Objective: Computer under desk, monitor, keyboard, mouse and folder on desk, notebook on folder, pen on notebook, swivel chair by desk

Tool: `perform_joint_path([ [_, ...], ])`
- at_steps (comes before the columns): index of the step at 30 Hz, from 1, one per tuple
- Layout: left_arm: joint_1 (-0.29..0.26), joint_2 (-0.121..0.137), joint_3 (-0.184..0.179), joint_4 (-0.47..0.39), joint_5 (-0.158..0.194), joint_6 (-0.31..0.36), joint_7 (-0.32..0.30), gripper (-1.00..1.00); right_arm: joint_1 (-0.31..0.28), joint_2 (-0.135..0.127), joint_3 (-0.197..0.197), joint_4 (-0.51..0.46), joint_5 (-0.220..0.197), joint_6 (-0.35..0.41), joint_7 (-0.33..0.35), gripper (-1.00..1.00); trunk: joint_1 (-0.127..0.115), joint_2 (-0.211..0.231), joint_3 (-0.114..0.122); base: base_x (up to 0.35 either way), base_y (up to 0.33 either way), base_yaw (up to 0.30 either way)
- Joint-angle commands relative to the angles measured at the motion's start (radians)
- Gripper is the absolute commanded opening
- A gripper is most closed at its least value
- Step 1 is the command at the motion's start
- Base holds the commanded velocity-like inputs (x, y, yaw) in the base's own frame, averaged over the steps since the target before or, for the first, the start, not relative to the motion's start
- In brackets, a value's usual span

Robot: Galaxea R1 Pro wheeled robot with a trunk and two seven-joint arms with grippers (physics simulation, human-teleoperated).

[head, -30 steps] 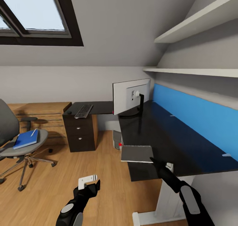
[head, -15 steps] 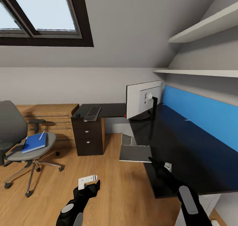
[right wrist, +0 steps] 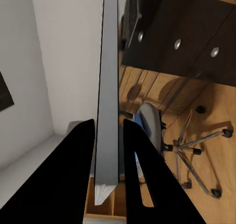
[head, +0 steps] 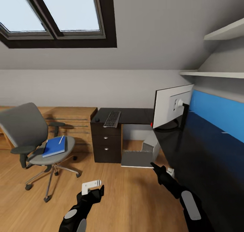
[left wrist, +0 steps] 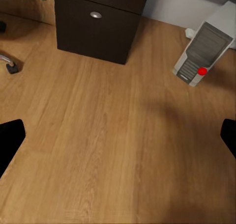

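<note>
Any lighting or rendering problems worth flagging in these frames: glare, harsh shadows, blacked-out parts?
Head view: even, soft light, the skylight bright but not blown out; the desk top reads almost uniformly black. Left wrist view: a faint soft shadow on the wooden floor, fingertips pure black silhouettes. Right wrist view: sharp, but the fingers are featureless black either side of the grey panel.

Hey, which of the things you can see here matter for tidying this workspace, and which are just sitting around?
Part of the job: chair, folder, pen, keyboard, monitor, desk, computer, notebook held in the right gripper.

Just there: dresser, shelves, skylight.
</note>
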Motion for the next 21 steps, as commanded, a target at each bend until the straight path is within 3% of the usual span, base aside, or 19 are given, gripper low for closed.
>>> perform_joint_path([
  [1, -0.001, 0.001, -0.002, -0.001, 0.011, 0.003, 0.009, 1.00, -0.001, 0.002, -0.004, -0.001, -0.005, 0.009, 0.002, -1.00, -0.003, 0.007, 0.002, 0.265, 0.218, 0.077],
  [21, -0.001, 0.001, -0.003, 0.001, 0.011, 0.003, 0.008, 1.00, -0.001, -0.001, -0.004, 0.000, -0.006, 0.007, 0.002, -1.00, -0.080, 0.147, 0.065, 0.267, 0.171, 0.012],
])
